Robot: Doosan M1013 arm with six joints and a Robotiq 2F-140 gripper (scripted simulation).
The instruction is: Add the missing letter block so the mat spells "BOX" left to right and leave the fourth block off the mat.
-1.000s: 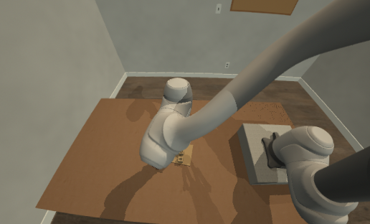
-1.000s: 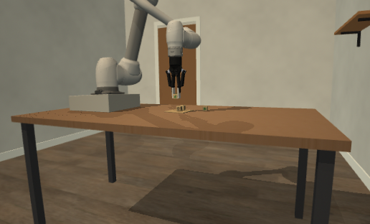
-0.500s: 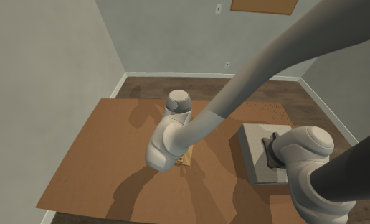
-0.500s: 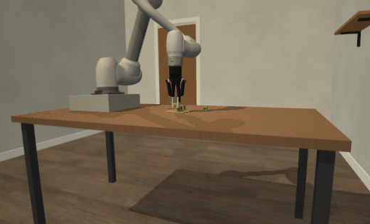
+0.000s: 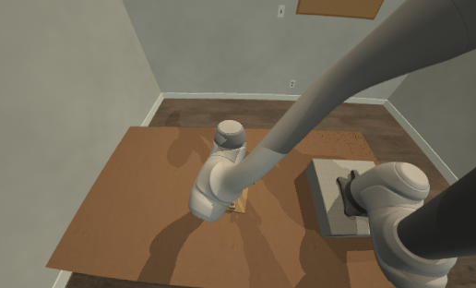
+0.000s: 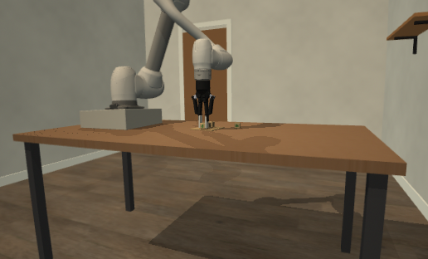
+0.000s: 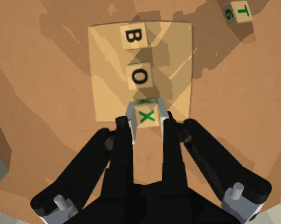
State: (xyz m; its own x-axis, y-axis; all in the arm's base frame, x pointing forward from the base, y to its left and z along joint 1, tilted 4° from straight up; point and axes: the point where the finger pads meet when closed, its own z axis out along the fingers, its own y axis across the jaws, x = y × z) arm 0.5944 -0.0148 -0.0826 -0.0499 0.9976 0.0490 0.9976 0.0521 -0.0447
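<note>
Four blocks show in the wrist view: one B, one O, one X and one T. Two, B and O, sit on the one mat, letters up, with a gap between them. The jaws are mostly closed, their two fingers gripping the X at the mat's edge, roughly in line with the other two; I cannot tell whether it touches down. The T is off the mat, on the worktop.
</note>
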